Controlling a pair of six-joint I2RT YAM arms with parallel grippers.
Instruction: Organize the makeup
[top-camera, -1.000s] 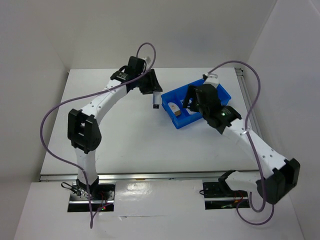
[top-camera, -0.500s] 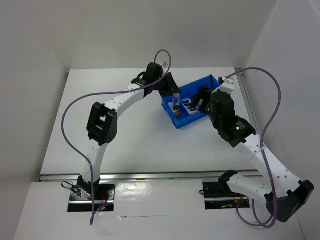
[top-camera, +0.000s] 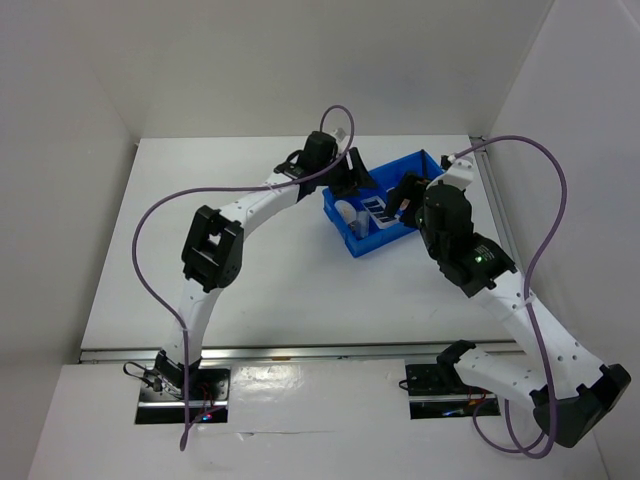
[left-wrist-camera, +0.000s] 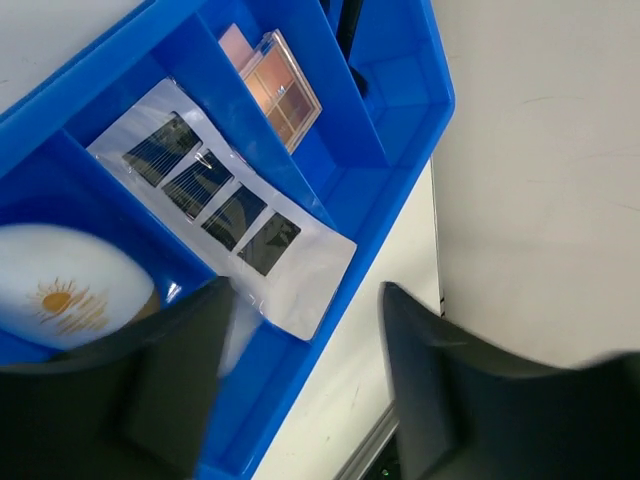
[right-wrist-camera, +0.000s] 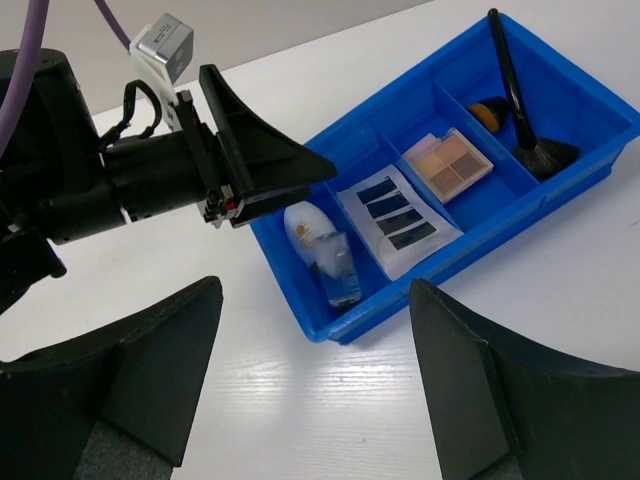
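Empty, parted left gripper over white sun-print item at tray's 8 o'clock end; right gripper wide, empty. Risk: finger clipping, toppling white item.

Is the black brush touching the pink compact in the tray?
Apart. The right wrist view shows the black brush in the end compartment and the pink compact in the next one, with a blue divider between them.

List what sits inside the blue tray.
The tray holds, by compartment: white sun-print item with a clear container, palette sheet with dark strips, tan compact, black brush beside an orange item. Anything under the sheet is covered.
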